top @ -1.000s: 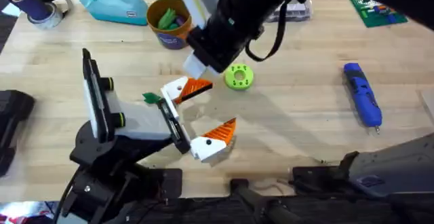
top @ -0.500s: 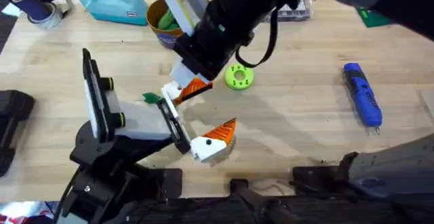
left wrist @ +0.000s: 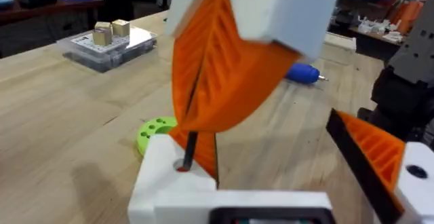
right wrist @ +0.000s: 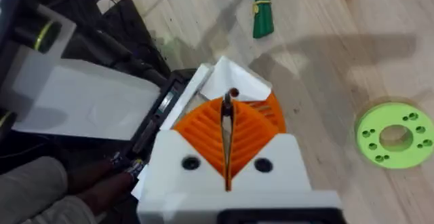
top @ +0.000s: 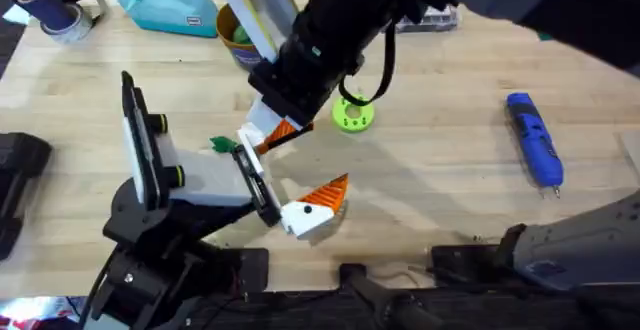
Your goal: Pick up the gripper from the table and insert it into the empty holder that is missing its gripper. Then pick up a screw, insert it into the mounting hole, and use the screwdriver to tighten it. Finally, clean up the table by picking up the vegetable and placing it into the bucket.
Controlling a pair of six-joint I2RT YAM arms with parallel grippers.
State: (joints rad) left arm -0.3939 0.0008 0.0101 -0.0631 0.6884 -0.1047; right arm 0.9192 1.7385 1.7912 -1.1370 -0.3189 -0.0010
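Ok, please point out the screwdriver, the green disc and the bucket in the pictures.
screwdriver [top: 533, 139], overhead view, middle of its blue body.
green disc [top: 352, 114], overhead view, its flat top beside the centre hole.
bucket [top: 233, 38], overhead view, the visible part of its rim, left of the arm.

I see a teal zip pouch [top: 168, 6] lying at the far left of the wooden table [top: 450, 170], with a dark blue cup [top: 52, 10] near it at the corner (a roll of tape [top: 88, 12] sits just beside that cup). A lime-green disc [top: 352, 113] with small holes lies flat mid-table. A clear plastic box [left wrist: 108, 42] holds two small tan blocks.
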